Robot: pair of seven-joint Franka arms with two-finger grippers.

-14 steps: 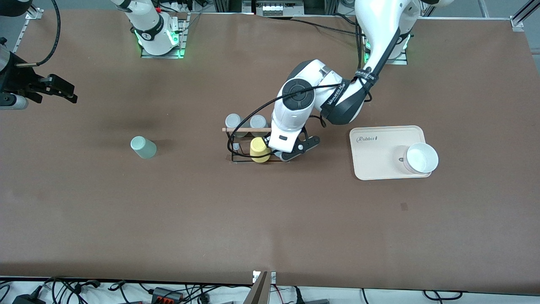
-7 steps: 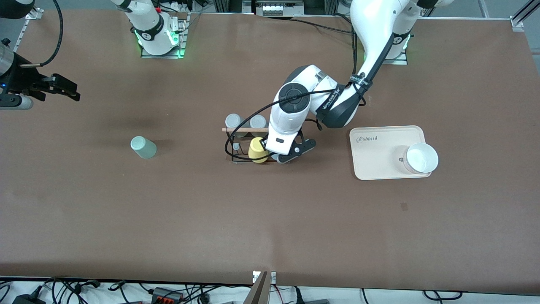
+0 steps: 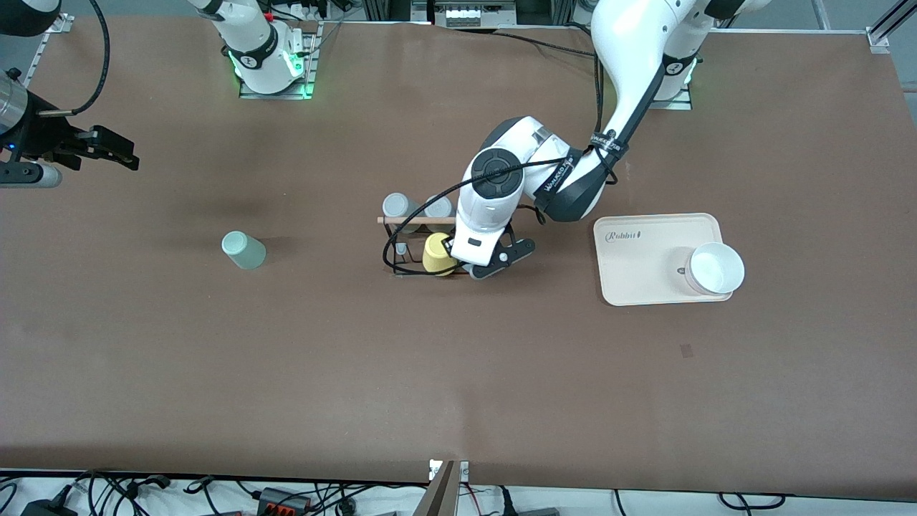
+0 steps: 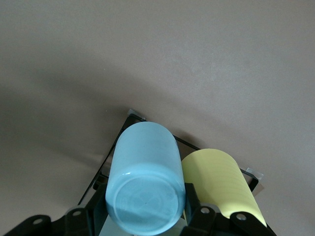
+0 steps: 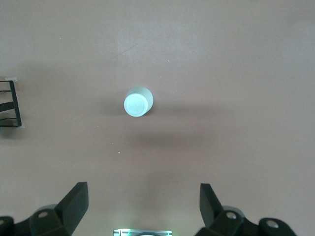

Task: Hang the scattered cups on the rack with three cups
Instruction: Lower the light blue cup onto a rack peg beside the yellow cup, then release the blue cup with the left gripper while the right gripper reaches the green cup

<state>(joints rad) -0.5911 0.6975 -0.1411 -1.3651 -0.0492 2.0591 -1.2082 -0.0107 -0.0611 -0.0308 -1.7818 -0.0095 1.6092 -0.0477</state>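
Over the rack (image 3: pixel 401 247), left pincer (image 4: pixel 142 216) grasping blue cup (image 4: pixel 145 182) beside yellow cup (image 4: pixel 224 182), right pincer (image 5: pixel 142 201) released

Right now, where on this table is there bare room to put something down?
The table is bare between the mint cup and the rack, and along the whole camera-side strip. It is crowded at the rack, where the left gripper holds the blue cup beside the yellow cup. The tray has room beside its mug.

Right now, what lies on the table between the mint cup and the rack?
Nothing: only bare brown table separates the mint cup from the rack, seen in the front and right wrist views.
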